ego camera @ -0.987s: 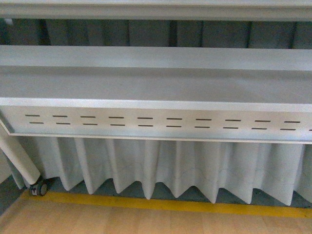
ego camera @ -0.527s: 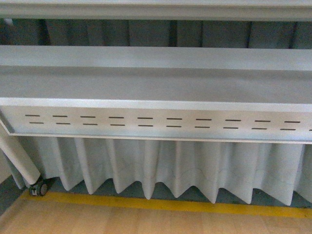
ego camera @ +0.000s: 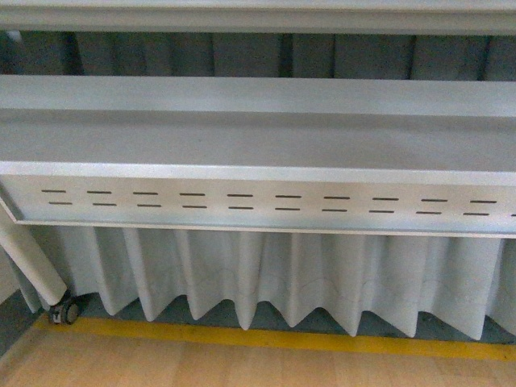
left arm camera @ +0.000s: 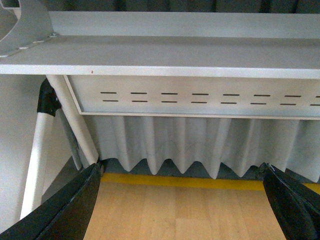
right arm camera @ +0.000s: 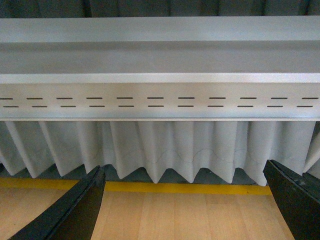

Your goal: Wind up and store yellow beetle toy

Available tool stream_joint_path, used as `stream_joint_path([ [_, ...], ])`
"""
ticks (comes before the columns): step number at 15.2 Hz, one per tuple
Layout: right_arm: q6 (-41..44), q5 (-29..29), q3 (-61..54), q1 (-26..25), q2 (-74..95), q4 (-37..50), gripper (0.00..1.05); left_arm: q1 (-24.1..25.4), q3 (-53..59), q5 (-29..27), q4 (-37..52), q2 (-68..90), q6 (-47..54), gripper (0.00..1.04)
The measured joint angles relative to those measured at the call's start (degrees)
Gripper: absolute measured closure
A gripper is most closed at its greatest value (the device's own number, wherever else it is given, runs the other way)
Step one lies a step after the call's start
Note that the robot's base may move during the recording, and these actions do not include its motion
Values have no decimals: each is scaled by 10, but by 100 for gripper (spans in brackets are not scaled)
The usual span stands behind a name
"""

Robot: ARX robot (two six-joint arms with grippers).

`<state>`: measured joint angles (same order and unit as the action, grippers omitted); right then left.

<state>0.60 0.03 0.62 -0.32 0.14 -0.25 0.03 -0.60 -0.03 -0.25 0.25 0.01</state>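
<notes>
The left gripper [left arm camera: 180, 172] and right gripper [right arm camera: 184, 170] each have their black fingers spread wide, with nothing held between them. Ahead of and above both is a grey table [ego camera: 258, 137], with a pleated curtain [ego camera: 266, 274] under it. The beetle toy appears in no view.

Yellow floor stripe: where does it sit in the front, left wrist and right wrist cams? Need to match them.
Front: the yellow stripe runs across the bottom, just below the curtain and above the wood floor.
Left wrist: the yellow stripe crosses the lower part, again just below the curtain.
Right wrist: the yellow stripe crosses the lower part, below the curtain.
Shared landmark: the slotted panel above the curtain, in all three.
</notes>
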Motion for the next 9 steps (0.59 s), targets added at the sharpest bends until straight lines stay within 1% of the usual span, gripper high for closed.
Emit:
stream_joint_path([
  [9,0,0,0,0,0,1,6,0,0,0,0,0,0,7],
])
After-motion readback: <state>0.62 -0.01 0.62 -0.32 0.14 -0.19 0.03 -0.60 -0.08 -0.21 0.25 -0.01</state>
